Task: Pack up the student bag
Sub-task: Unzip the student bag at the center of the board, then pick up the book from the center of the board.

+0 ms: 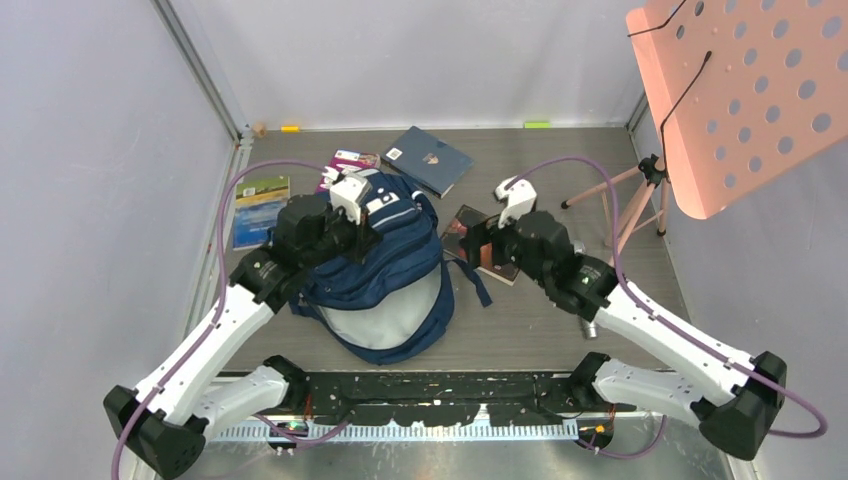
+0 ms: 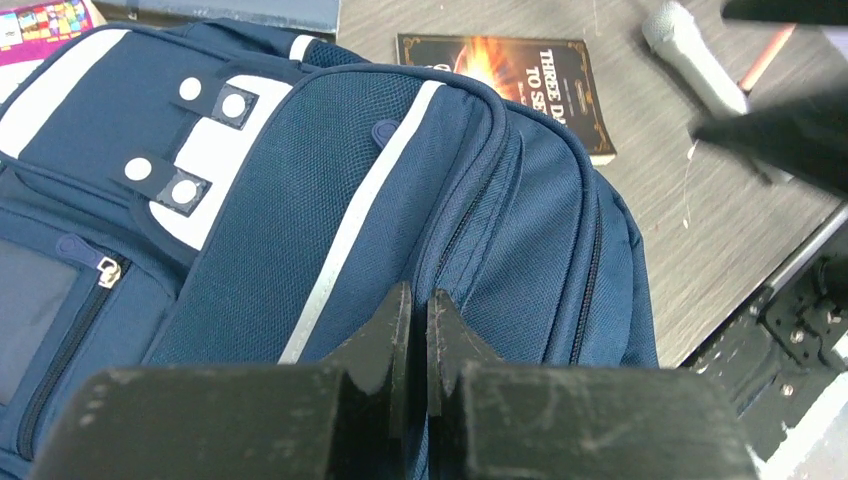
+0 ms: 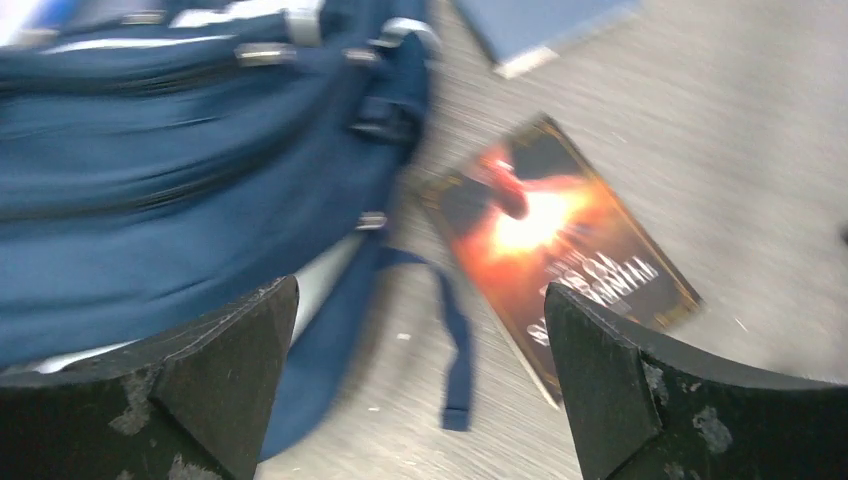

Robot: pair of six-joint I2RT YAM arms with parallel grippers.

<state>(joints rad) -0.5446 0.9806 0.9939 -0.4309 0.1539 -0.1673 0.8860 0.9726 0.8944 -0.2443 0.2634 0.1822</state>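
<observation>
the student bag (image 1: 385, 275) looks zipped; a flame-cover book (image 2: 500, 75) lies unpacked on the surface (image 1: 520, 320). left gripper (image 2: 418, 295) jaws closed over the bag, right gripper (image 3: 420, 292) jaws wide, empty.

Top looks down — wrist views, close, share the student bag (image 2: 330, 150).

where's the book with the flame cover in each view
top external: book just right of centre
left wrist: book at top centre
right wrist: book right of centre, tilted
shared landmark: blue backpack next to it
</observation>
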